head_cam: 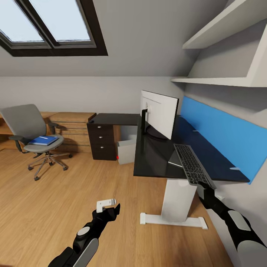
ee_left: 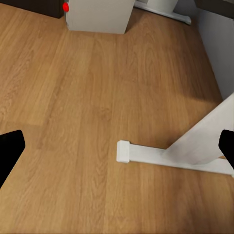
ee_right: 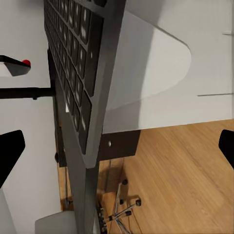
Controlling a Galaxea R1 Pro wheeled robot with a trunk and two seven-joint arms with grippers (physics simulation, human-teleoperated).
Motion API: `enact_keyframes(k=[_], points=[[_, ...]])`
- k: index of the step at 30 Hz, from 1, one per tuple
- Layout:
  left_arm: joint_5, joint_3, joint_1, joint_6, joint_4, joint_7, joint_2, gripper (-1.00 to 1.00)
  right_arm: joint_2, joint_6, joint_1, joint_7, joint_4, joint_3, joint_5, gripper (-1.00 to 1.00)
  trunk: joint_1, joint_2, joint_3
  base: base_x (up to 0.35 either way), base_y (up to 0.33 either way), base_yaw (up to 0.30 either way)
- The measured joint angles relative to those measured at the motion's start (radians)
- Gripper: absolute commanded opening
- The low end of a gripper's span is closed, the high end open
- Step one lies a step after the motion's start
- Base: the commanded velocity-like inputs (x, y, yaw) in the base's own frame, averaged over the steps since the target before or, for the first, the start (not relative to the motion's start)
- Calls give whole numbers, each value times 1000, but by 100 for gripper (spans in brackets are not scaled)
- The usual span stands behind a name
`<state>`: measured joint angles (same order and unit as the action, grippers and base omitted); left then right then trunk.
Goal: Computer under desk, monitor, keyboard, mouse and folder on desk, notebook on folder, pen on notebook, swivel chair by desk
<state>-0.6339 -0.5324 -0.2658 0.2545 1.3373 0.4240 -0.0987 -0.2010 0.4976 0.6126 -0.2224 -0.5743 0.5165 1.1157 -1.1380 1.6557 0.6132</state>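
Right claw [head_cam: 203, 185] is open at the near end of one keyboard [head_cam: 192, 164], lying on the black table [head_cam: 155, 159] beside one monitor [head_cam: 159, 113]. Left claw [head_cam: 111, 207] hangs open, empty. One blue folder [head_cam: 43, 140] rests on one chair [head_cam: 33, 133].

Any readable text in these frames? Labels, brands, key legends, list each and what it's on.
None readable.
Keyboard: key legends too small and blurred in the head view; in the right wrist view the keys bear pale, blurred marks.
Monitor: white back faces the camera, no brand mark legible.
Folder on the swivel chair: a pale patch on the cover, too small to read.
Computer: a red button, no label.
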Motion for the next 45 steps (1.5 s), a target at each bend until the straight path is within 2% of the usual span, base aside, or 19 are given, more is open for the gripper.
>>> enact_keyframes(k=[10,22,23,45], points=[[-1,-2,0,0,-2,-1,-3,100,1,-1,0,1,0,13,1,100,0,0,0,0,0,0],[-3,-3,0,-1,-7,-1,-6,100,6,-39,0,3,2,80,3,100,0,0,0,116,0,0],[-3,-3,0,-1,-7,-1,-6,100,6,-40,0,3,2,123,3,100,0,0,0,46,0,0],[-3,-3,0,-2,-7,-2,-6,100,8,-43,0,5,5,130,4,100,0,0,0,87,0,0]])
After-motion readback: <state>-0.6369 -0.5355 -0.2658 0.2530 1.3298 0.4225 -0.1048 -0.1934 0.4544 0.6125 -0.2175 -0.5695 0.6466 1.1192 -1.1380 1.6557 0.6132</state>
